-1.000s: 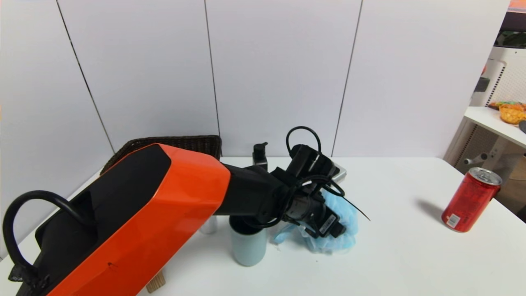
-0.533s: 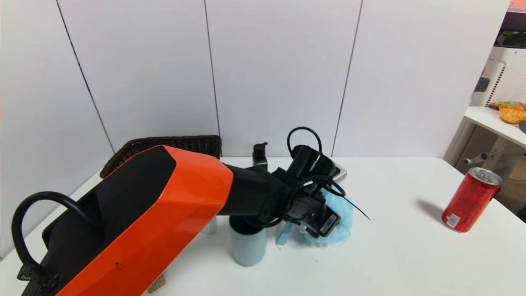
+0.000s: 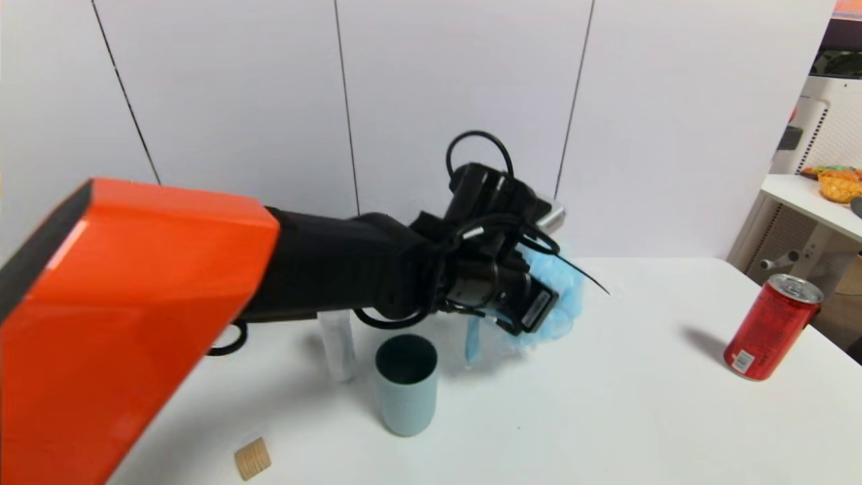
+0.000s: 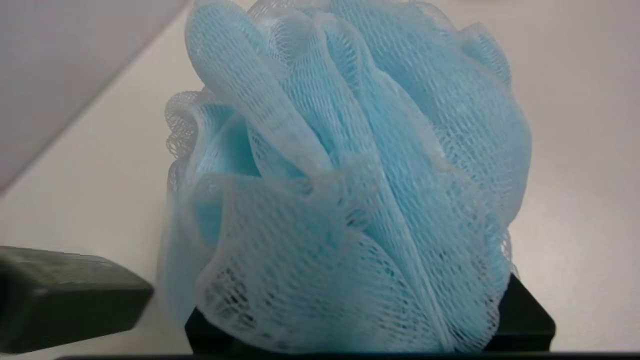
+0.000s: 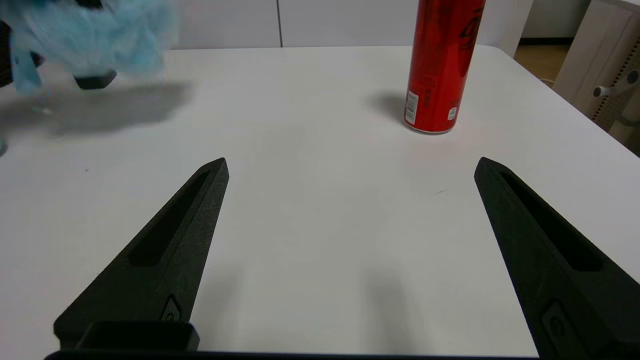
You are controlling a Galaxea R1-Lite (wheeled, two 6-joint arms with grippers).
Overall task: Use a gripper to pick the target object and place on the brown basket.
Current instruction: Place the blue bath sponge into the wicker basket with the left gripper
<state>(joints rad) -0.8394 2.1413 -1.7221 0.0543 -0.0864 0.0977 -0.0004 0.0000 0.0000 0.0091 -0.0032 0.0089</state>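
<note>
White table [image 3: 640, 417]: work surface, backed by white panelled wall [image 3: 458, 101] w/ dark seams. Grey-blue cup [image 3: 406, 385]: upright, open top, near front centre. Clear slim bottle [image 3: 339, 350]: upright, just beside cup on its left, farther back. Small wooden block [image 3: 252, 459]: lies near front edge, apart from cup. Red can [image 3: 772, 327]: upright at table's right side, well apart from the rest; label w/ barcode faces front [image 5: 442, 65]. White shelf [image 3: 811, 202] at far right, holding orange item, too small to identify.
</note>
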